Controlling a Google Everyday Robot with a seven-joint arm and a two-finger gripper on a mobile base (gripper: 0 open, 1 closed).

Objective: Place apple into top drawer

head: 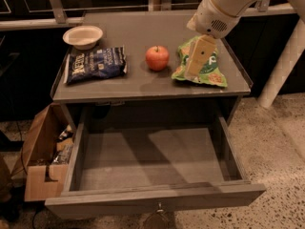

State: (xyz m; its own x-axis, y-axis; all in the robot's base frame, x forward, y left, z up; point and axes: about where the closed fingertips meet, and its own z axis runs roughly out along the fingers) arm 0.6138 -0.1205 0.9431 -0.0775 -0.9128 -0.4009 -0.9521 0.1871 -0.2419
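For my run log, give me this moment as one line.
apple: on cabinet top, not held | gripper: over green bag, right of apple | top drawer: open, empty

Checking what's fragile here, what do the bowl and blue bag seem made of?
Bowl: probably matte paper pulp, off-white with thin rim. Blue bag: glossy plastic film, crinkled with glints. The gripper hangs over the green bag, right of the apple.
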